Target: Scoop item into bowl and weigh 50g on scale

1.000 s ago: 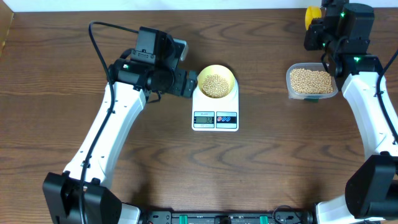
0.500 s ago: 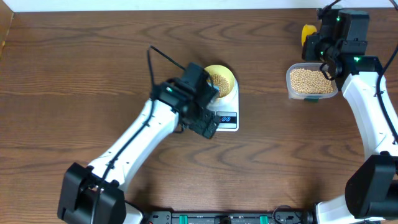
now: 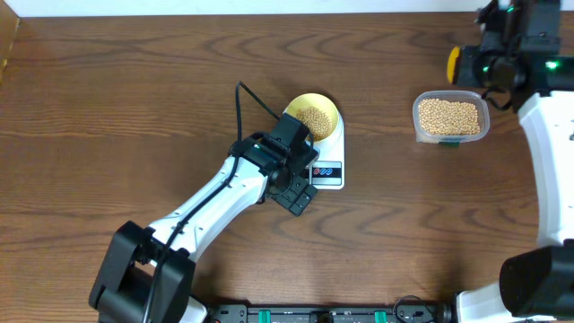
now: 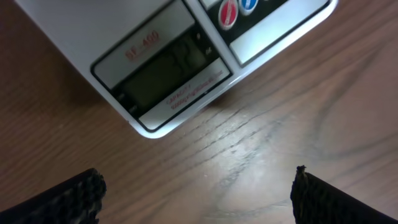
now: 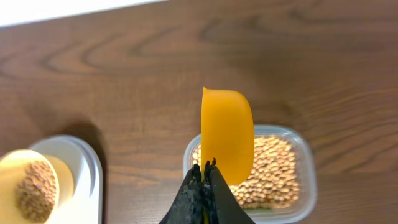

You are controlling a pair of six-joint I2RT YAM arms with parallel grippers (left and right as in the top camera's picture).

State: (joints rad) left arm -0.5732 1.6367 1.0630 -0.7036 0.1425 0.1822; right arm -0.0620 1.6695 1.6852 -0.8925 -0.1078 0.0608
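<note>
The pale yellow-green bowl [image 3: 314, 115] stands on the white scale [image 3: 334, 175] and holds a heap of beige beans [image 3: 313, 119]. My left gripper [image 3: 300, 197] hangs open over the scale's front left corner, covering the display from above. In the left wrist view the grey display [image 4: 165, 65] and red button [image 4: 228, 11] lie just beyond my gripper [image 4: 199, 199], with bare wood between the fingers [image 4: 68, 199]. My right gripper [image 5: 205, 168] is shut on the handle of a yellow scoop [image 5: 227, 134], held on edge above the clear tub [image 5: 292, 205] of beans [image 5: 277, 165].
The clear tub [image 3: 450, 117] sits right of the scale, with the scoop [image 3: 456, 63] just behind it. The table's back edge runs close behind my right arm. The bowl [image 5: 37, 183] and scale [image 5: 84, 168] show at the left of the right wrist view.
My left arm swung from the bowl's left side round to the scale's front, still open. My right gripper shifted right and slightly nearer with the scoop.
</note>
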